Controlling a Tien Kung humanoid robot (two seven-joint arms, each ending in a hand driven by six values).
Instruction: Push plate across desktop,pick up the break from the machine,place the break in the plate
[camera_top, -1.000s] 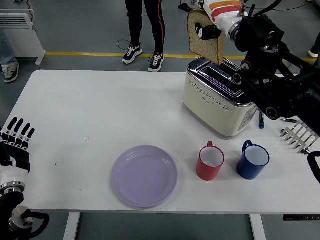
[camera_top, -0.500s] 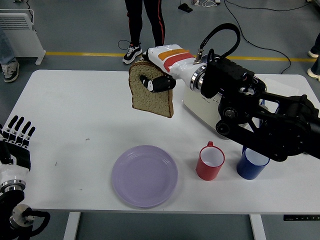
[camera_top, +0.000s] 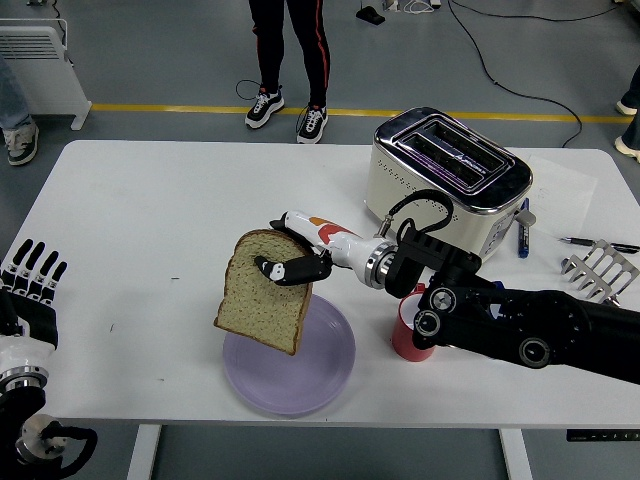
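Cream and chrome two-slot toaster (camera_top: 452, 180): a small dark mark on its front side, too small to read.
Blue marker pen (camera_top: 522, 238) on the white bench (camera_top: 150, 230): no lettering can be made out.
Red mug (camera_top: 404, 335): plain where it shows.
Readable text overall: none.

The bread slice (camera_top: 262, 290) hangs over the plate's (camera_top: 330, 365) left rim, the toaster (camera_top: 448, 180) behind to the right, a mug (camera_top: 404, 340) right of the plate.
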